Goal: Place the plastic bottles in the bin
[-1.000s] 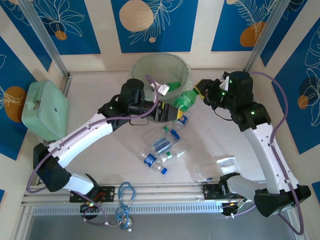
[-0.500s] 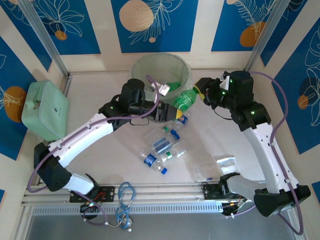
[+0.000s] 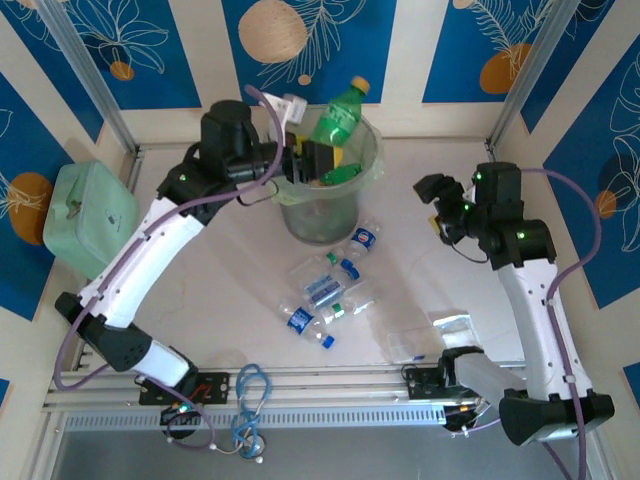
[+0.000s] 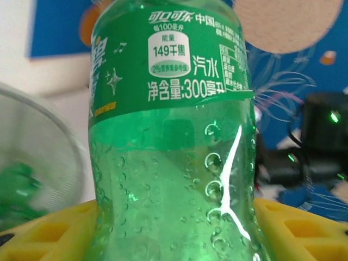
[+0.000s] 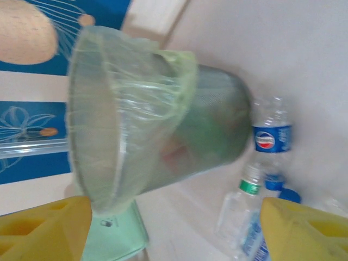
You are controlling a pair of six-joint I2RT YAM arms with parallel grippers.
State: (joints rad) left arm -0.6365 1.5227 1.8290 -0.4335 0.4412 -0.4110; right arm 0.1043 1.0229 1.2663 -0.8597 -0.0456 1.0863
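1. We see the left gripper point(image 3: 322, 157) up over the bin point(image 3: 322, 215). It is squeezing a green bottle point(image 3: 334, 122) low on its body.
2. The green bottle stands almost straight up, tipped a little, with its yellow cap on top. It is right above the bin's open mouth.
3. Up close from the left wrist, the green bottle is see-through. It has a green label full of white writing and tiny drops on its wall. Yellow finger pads point(image 4: 38, 234) sit on both sides of it.
4. The bin is round and grey-green, with a pale green bag point(image 5: 163, 70) folded over its rim. It stands near the far edge of the table point(image 3: 400, 270), about in the middle.
5. Some clear bottles point(image 3: 322, 290) lie on the table between the bin and the near edge. They have blue labels and blue or green caps. One lies just beside the bin's foot.
6. The right gripper point(image 3: 435, 205) hangs over the right side of the table, well apart from the bin. Its fingers are spread wide with nothing between them.
7. A mint-green case point(image 3: 90, 220) sits by the left edge.
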